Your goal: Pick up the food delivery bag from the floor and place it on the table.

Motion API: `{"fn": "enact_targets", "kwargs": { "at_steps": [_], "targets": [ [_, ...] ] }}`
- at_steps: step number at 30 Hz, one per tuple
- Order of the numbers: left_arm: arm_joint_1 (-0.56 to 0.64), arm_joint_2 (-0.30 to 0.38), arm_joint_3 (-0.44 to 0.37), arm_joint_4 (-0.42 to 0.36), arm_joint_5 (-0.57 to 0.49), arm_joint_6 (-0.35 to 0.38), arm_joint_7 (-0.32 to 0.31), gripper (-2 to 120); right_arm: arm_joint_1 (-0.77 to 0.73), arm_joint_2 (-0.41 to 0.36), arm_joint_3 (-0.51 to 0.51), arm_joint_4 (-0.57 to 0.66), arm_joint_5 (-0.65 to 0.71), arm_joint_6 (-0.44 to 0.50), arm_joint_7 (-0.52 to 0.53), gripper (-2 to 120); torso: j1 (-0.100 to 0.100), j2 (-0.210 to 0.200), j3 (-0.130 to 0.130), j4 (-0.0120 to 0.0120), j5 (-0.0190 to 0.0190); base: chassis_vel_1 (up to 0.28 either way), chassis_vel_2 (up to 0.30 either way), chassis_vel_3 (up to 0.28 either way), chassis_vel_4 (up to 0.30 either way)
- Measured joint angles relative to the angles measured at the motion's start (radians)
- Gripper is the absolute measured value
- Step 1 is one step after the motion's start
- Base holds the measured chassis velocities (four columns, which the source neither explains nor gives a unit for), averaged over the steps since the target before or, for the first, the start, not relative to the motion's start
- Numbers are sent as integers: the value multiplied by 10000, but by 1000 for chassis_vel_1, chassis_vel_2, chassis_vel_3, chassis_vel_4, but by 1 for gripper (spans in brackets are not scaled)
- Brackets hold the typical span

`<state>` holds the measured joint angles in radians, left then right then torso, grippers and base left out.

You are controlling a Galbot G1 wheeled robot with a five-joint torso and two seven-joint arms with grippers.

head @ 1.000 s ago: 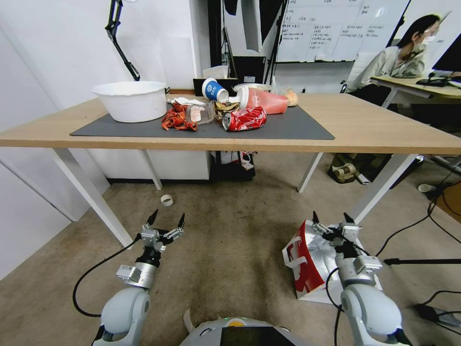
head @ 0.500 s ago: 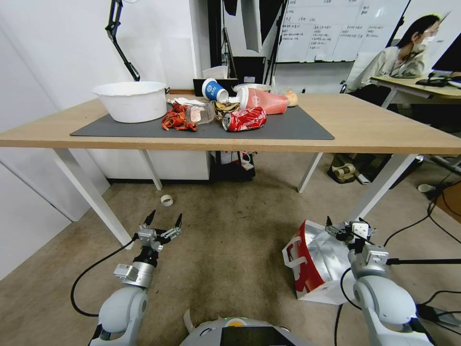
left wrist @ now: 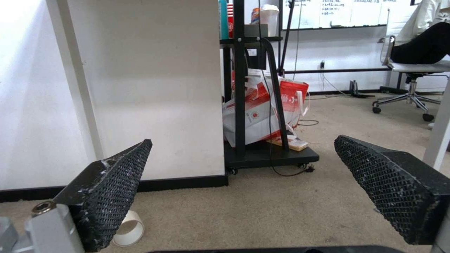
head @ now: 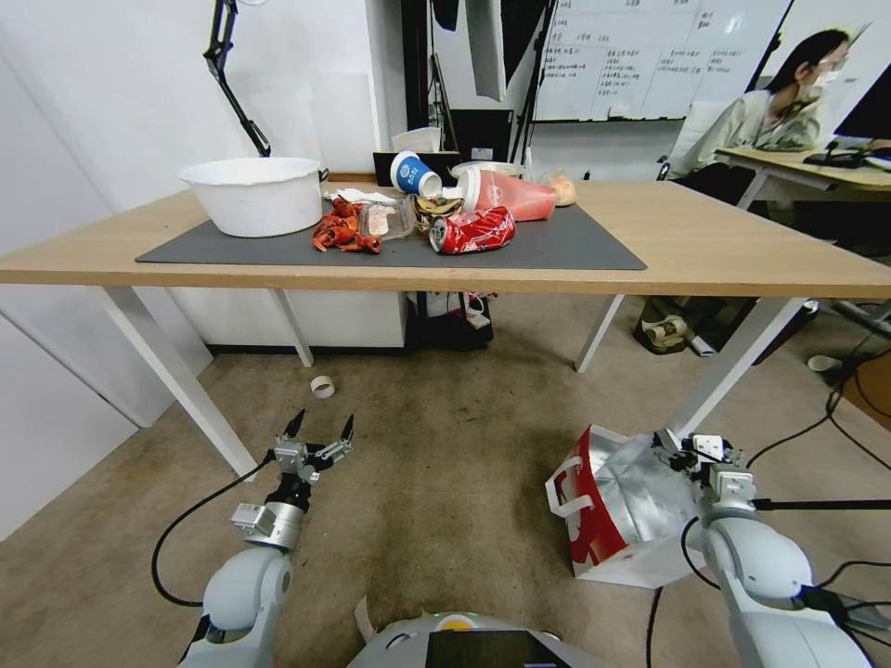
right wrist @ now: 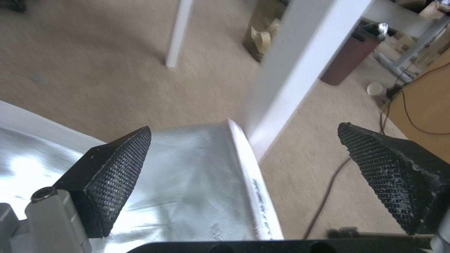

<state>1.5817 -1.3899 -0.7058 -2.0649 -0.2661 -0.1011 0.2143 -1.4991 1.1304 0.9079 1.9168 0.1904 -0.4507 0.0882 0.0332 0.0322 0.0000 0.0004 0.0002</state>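
Lowered rightward, right gripper [head: 685,443] straddles the food delivery bag [head: 622,506] rim [right wrist: 248,158], jaws wide, empty.

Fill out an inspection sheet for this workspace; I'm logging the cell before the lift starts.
Surface: table with dark grey mat; floor is worn carpet.
Job's things: food delivery bag stands open on the floor beside a table leg, foil lining showing.
Clutter: white bowl, crushed red can, cups and food scraps on the mat; tape roll on the floor.
Grippers: right gripper open, straddling the bag's rim; left gripper open, above bare floor.
Cables: black cables on the floor at right.
Surroundings: whiteboard, seated person at another desk.
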Motion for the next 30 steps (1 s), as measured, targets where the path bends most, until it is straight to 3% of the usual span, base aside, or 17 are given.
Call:
{"fn": "enact_targets", "kwargs": {
  "at_steps": [25,30],
  "targets": [
    [162,-84,16,-296,118,-34,-66,100,918,-550,-317,-2322,79,3,-383,100,0,1,-1,-4,-1,0,0,0,0],
    [170,-92,33,-297,183,-43,-69,100,985,-614,-337,-2583,318,12,-391,89,0,2,-1,-5,-2,0,0,0,0]
  ]
}}
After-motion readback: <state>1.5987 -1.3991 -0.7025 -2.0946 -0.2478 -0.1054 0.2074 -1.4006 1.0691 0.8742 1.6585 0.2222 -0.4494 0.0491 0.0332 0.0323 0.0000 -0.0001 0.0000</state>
